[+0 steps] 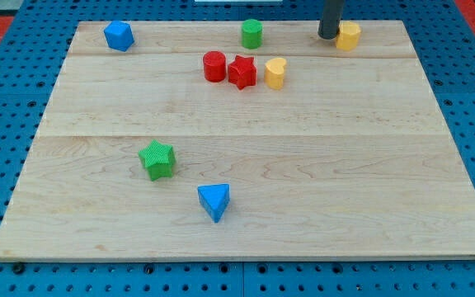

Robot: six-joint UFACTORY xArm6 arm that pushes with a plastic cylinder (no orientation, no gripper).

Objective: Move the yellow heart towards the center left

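The yellow heart (275, 73) lies near the view's top centre, just right of a red star (242, 72), with a small gap between them. My tip (328, 36) is at the view's top right. It stands right against the left side of another yellow block (348, 35), whose shape I cannot make out. The tip is up and to the right of the yellow heart, clearly apart from it.
A red cylinder (214, 66) sits just left of the red star. A green cylinder (252, 33) and a blue block (118, 35) lie along the top edge. A green star (157, 158) and a blue triangle (214, 200) lie lower left of centre on the wooden board (369, 181).
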